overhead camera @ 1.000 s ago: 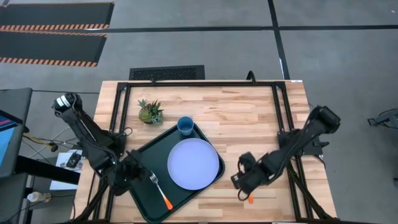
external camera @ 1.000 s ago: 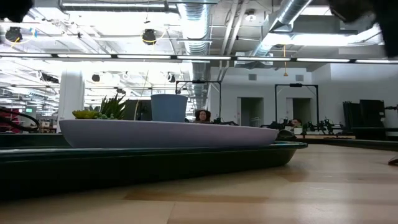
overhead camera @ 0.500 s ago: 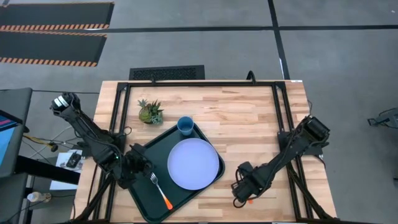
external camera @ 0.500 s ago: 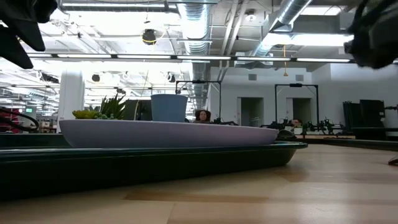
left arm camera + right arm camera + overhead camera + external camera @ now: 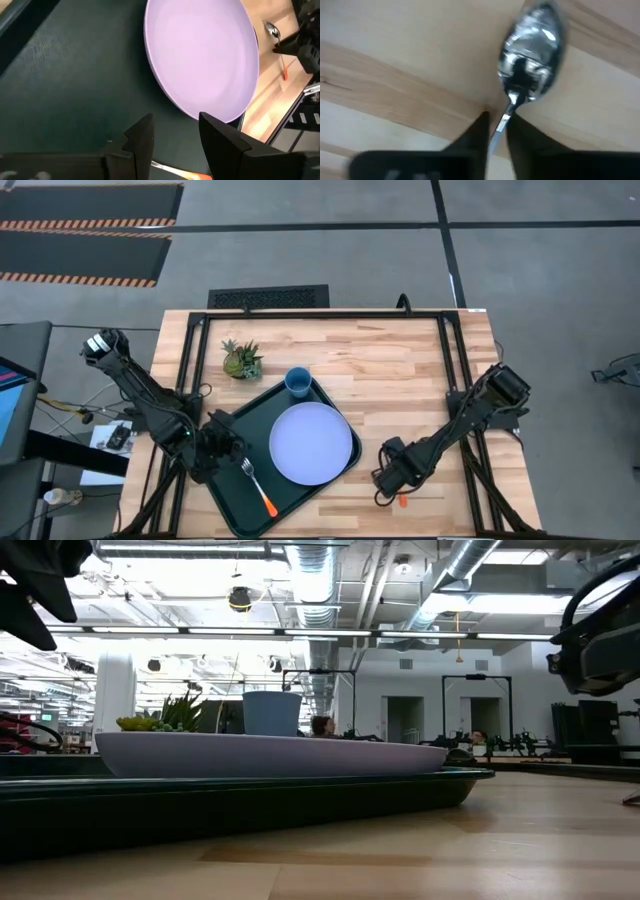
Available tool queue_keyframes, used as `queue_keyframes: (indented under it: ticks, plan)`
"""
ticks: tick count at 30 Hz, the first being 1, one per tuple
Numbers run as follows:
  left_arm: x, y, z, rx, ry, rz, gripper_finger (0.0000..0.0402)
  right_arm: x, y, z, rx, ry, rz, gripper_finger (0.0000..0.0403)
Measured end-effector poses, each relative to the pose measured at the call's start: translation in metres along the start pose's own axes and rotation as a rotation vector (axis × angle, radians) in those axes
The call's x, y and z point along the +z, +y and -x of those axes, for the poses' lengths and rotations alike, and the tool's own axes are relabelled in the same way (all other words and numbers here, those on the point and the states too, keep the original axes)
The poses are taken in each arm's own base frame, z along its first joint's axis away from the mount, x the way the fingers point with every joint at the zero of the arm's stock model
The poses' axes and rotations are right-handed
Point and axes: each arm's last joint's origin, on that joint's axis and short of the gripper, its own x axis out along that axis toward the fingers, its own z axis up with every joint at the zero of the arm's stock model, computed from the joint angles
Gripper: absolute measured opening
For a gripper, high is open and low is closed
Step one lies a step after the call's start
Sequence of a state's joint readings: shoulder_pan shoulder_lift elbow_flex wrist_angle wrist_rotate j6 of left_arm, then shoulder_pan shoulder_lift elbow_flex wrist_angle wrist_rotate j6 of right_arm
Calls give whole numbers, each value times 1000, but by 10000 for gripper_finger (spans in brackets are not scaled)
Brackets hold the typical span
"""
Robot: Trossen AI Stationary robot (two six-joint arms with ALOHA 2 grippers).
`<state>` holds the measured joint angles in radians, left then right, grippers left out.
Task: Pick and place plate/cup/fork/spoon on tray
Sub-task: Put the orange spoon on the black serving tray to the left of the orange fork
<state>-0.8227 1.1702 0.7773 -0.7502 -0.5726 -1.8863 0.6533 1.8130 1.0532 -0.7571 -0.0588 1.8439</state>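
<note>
The dark green tray lies at the table's near left. On it rest the lavender plate, the blue cup at its far corner, and the orange-handled fork. My left gripper hovers open over the tray's left part, beside the plate, with nothing between its fingers. The spoon lies flat on the bare wood right of the tray, its orange handle end toward the near edge. My right gripper is down on it. My right gripper has the spoon's thin metal neck, just behind the bowl, between its two fingers. The fingers come from above and stand on either side of the neck, across the spoon. The spoon lies flat on the table.
A small green potted plant stands on the table beyond the tray's far left corner. Black frame rails run along the table's left, right and far sides. Bare wood stretches between the tray and the right rail.
My right gripper has gone down and a little toward the near edge, onto the spoon. My left gripper has shifted slightly toward the plate over the tray. Plate, cup, fork and spoon have stayed where they were.
</note>
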Motion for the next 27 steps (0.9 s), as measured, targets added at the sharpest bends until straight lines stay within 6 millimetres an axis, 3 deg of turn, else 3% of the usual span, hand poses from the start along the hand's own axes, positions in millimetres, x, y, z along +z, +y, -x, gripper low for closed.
queue_keyframes:
  ticks: [3,9,14,19,24,27]
  plan:
    - [1,0,0,-5,-19,0,139,2,1,0,-2,14,8,25]
    - [6,-1,-3,1,-47,1,139,4,0,18,46,16,23,7]
    - [20,-4,2,-41,-106,-8,139,1,-19,65,164,-30,30,4]
    - [45,-13,21,-200,-280,-99,139,-1,-36,129,544,-174,89,2]
    - [78,-37,45,-389,-475,-359,139,19,-27,184,971,-351,271,2]
    - [100,-51,53,-552,-511,-492,139,35,-16,206,1159,-414,384,1]
